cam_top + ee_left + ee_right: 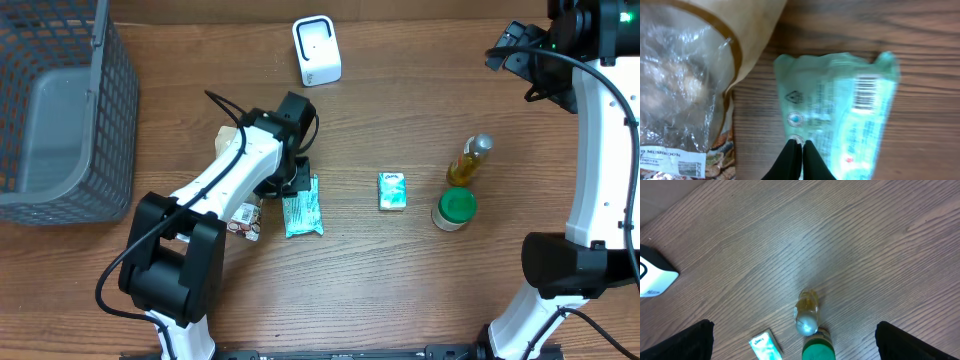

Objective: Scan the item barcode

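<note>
Pretty much all brown wood-grain desk (400, 280) here, lit soft and even, with a pale sheen in spots. A grey mesh basket (118, 110) sits at its left end.

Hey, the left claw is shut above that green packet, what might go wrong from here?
The left claw pinches only the thin edge of the green packet, so it may slip free on lifting. The soft packet could droop or fold, hiding its barcode from the white scanner. The mushroom bag lies beside it and might get dragged.
</note>
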`<control>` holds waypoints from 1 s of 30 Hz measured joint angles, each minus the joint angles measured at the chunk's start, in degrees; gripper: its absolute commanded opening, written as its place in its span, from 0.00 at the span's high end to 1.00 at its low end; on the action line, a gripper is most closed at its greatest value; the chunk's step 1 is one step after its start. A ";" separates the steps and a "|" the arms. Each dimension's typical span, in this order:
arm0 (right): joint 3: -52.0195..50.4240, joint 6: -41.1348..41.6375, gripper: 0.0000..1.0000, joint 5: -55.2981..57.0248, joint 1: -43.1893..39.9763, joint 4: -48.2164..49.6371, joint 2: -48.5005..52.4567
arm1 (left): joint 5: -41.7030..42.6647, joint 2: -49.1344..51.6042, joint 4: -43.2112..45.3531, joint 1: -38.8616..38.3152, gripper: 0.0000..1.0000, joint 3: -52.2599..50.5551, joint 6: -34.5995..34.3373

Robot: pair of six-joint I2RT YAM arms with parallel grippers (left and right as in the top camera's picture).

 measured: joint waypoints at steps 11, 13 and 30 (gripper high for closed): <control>0.00 0.04 0.00 0.00 0.00 0.02 0.00 | -2.27 0.00 5.62 -0.20 0.83 -6.01 -1.33; 0.00 0.04 0.00 0.00 0.00 0.00 0.00 | -1.68 0.00 6.78 -0.20 0.83 -6.01 -1.22; 0.00 0.02 0.00 0.02 0.00 0.02 0.00 | 7.19 0.00 -2.01 1.27 0.88 0.07 0.85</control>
